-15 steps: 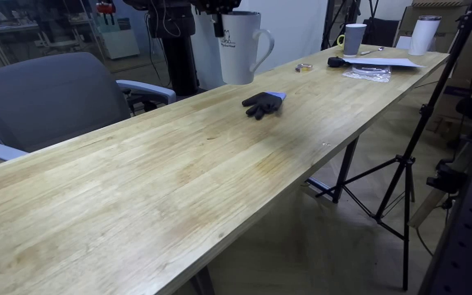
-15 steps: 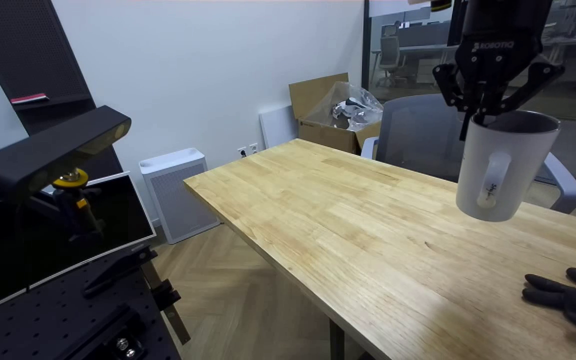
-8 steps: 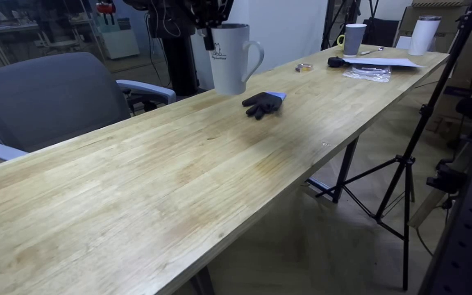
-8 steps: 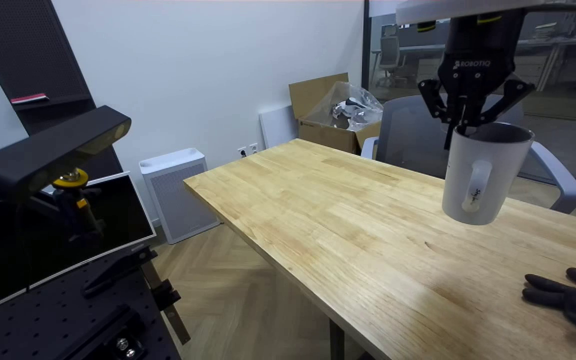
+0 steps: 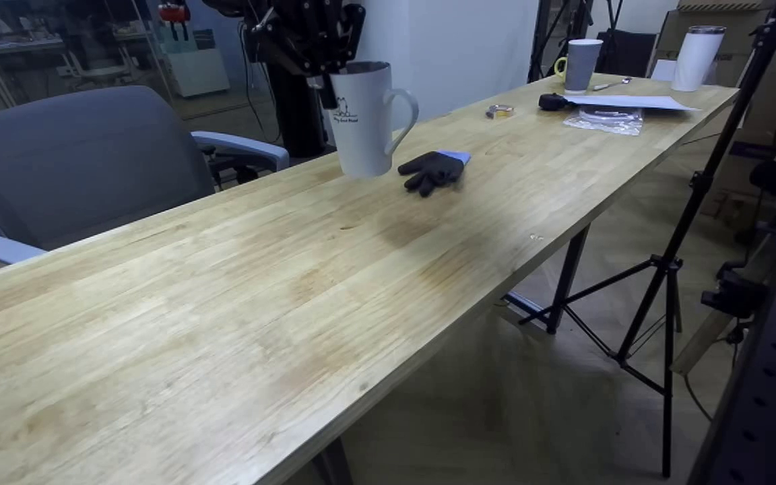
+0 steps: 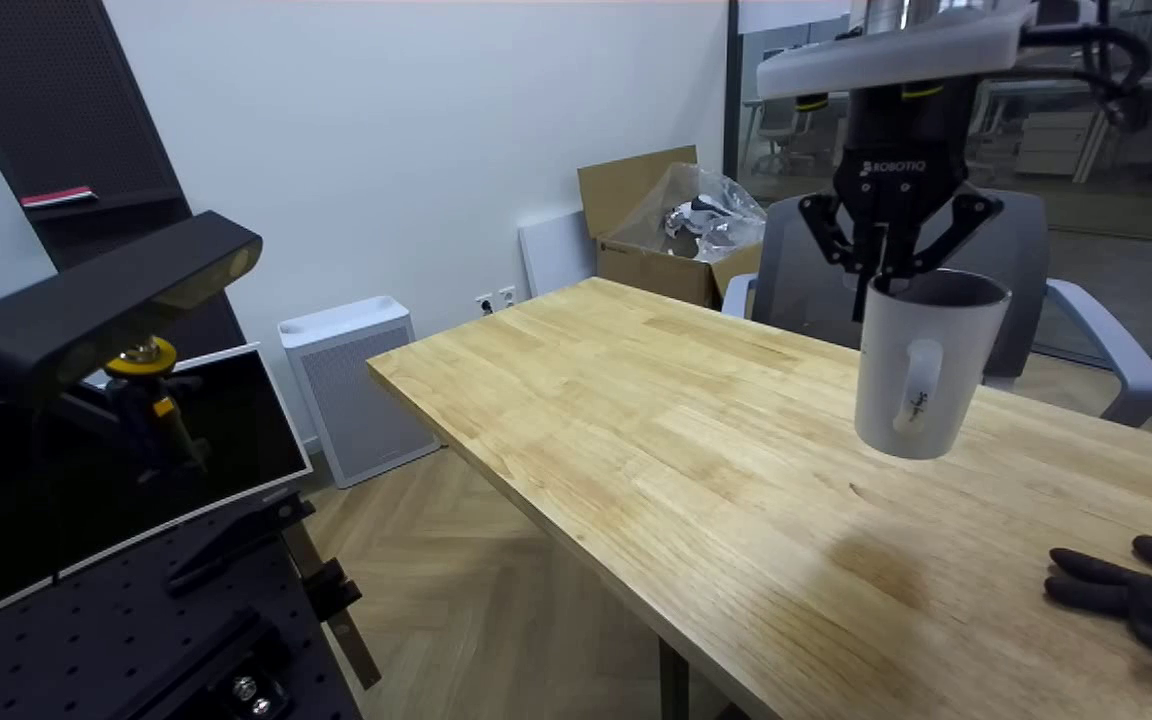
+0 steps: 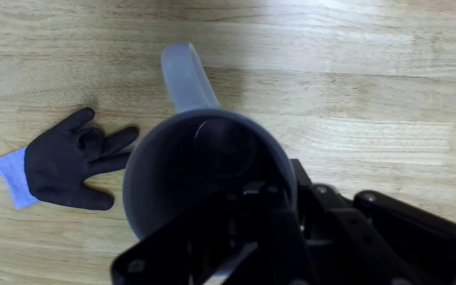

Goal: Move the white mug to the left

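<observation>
Tabletop (image 5: 226, 303) of pale wood is running from eight o'clock to two o'clock in an exterior view, with a grey chair (image 5: 85, 162) standing between nine and ten and a black tripod (image 5: 681, 222) rising at three. Toward two o'clock we are seeing a grey cup (image 5: 582, 67) and a white tumbler (image 5: 698, 59). Herringbone flooring (image 6: 466, 560) is showing at seven o'clock in an exterior view, a white wall (image 6: 386, 130) at eleven, and a cardboard box (image 6: 651, 272) at one.

The white mug (image 5: 364, 128) is hanging above the tabletop, at twelve o'clock in an exterior view, and the gripper (image 6: 874, 290) is clamping its side, one finger outside and one reaching within; in the wrist view this is happening at three o'clock on its rim, while the handle (image 7: 184, 77) is pointing just short of twelve and a black glove (image 7: 59, 170) is lying at nine.

We are barely making out the inner fingertip against the mug's dark inside. In an exterior view the gripper is blending with a black column (image 5: 299, 114) behind it, and lettering (image 5: 346, 120) on the mug is appearing too small to read. An exterior view is cutting off the glove at four o'clock, and a bar-shaped camera (image 6: 106, 300) at nine is blocking part of a dark screen (image 6: 246, 430).
</observation>
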